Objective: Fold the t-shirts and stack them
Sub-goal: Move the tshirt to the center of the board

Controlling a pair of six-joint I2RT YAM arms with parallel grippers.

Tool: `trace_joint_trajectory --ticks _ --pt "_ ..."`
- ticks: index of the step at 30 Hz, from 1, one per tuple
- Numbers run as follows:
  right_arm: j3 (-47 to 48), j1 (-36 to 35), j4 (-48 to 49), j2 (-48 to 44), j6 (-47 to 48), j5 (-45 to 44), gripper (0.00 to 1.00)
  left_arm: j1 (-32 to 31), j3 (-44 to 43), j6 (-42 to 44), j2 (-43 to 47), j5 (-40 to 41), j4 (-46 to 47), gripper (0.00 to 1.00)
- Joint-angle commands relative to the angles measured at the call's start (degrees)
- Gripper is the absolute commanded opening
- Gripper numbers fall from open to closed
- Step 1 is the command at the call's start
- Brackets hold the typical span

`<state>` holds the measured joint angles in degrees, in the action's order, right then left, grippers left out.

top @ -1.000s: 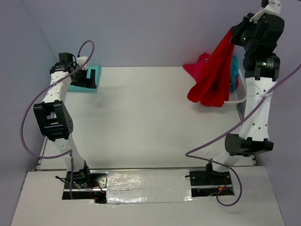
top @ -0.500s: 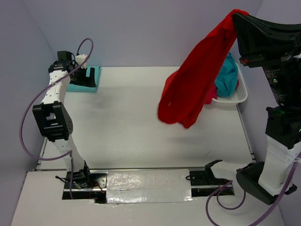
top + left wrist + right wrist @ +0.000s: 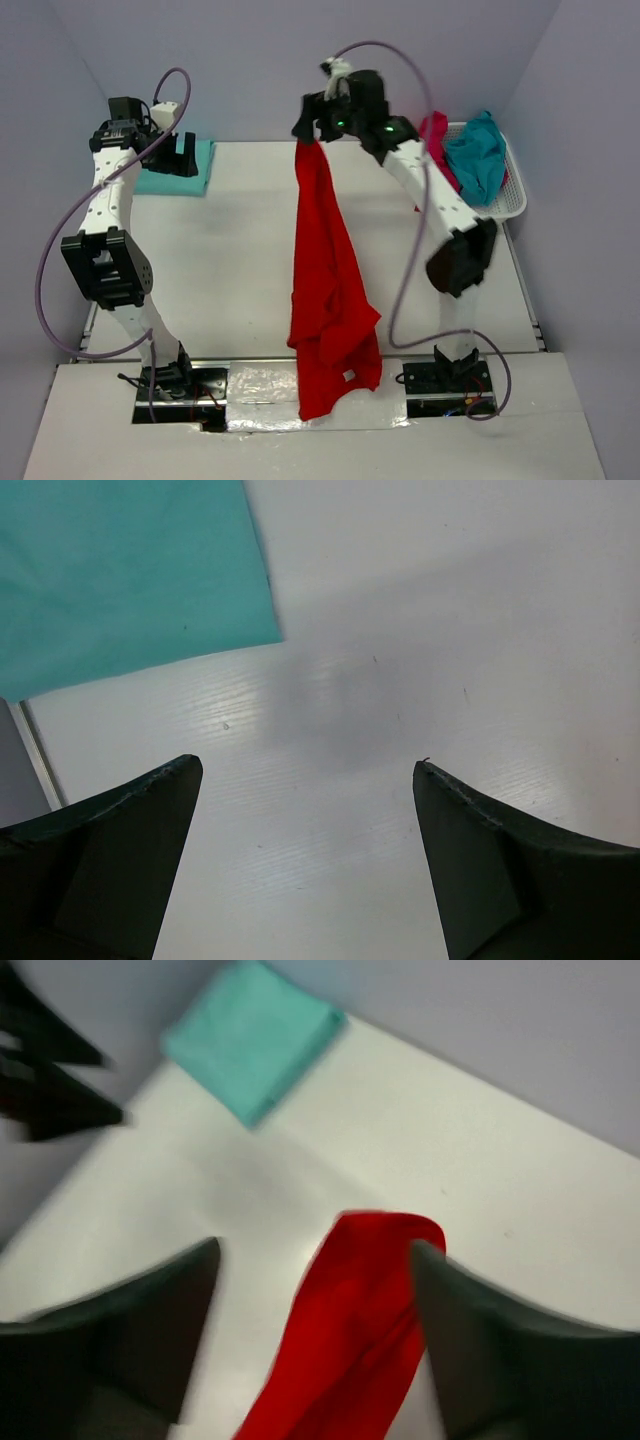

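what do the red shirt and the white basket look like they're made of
Red shirt: soft cloth, probably a knit, with a matte finish. It hangs in long limp folds and bunches at its lower end.
White basket: likely rigid plastic mesh. Its rim keeps a clean curve and the wall looks perforated, though it is small in view.
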<state>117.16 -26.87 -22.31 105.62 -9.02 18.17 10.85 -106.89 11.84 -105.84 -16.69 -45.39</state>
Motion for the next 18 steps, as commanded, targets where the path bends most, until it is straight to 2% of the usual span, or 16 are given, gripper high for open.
trace_joint_trajectory --ticks 1,3,5,6,7,8,9,10,11,12,13,14,15,16,17,18 --pt "17.60 -2.57 -18.65 11.84 3.12 -3.30 0.95 0.05 -1.21 0.47 2.66 -1.94 -2.15 0.99" --pt "31.20 -2.13 -27.05 21.85 2.78 -5.33 1.00 -1.17 -1.13 2.74 3.09 -3.43 -3.56 0.99" --pt "30.86 -0.12 -32.86 23.14 0.85 -7.79 1.00 -2.67 -0.17 4.77 4.67 -3.70 -5.14 0.99" --pt "20.58 0.85 -32.11 18.96 0.15 -8.24 1.00 -4.33 2.28 6.78 5.64 -4.22 -5.24 0.98" --pt "12.64 1.55 -26.44 15.09 -1.51 -8.33 1.00 -5.22 3.61 7.75 7.47 -4.58 -5.33 0.97" --pt "4.65 3.56 -22.38 6.35 -2.40 -6.50 1.00 -7.75 6.93 9.59 8.45 -5.10 -5.59 0.95" --pt "-10.75 4.63 -18.34 2.35 -3.54 -5.18 1.00 -9.52 8.35 10.48 9.16 -5.28 -6.03 0.94" --pt "-17.43 5.51 -12.99 -1.70 -6.60 -4.21 1.00 -11.10 9.85 11.45 10.12 -5.28 -6.64 0.90" --pt "-27.94 7.17 -11.37 -8.00 -7.85 -3.16 0.86 -16.51 12.38 13.46 10.48 -5.37 -8.30 0.79" --pt "-32.04 7.62 -10.31 -10.24 -8.55 -2.88 0.54 -19.35 13.71 14.43 10.65 -5.46 -8.84 0.74" --pt "-36.00 7.80 -10.30 -12.52 -9.78 -3.14 0.16 -21.99 14.95 15.23 10.83 -5.55 -9.19 0.67" --pt "-44.05 7.71 -9.87 -16.38 -10.84 -3.58 0.00 -27.15 17.92 16.10 11.01 -5.64 -8.67 0.53" --pt "-47.78 7.80 -8.73 -17.98 -11.72 -2.80 0.00 -29.81 19.34 16.55 11.10 -6.68 -8.23 0.48" --pt "-51.56 7.71 -8.20 -19.48 -12.60 -2.10 0.07 -32.19 20.66 17.08 11.27 -7.13 -7.71 0.46" --pt "-58.04 7.63 -7.24 -21.93 -14.35 -0.52 0.38 -37.26 22.76 17.43 11.36 -7.39 -6.48 0.46" --pt "-60.97 7.63 -6.79 -23.17 -15.06 -0.07 0.46 -39.92 23.48 17.34 11.19 -7.74 -5.69 0.49"
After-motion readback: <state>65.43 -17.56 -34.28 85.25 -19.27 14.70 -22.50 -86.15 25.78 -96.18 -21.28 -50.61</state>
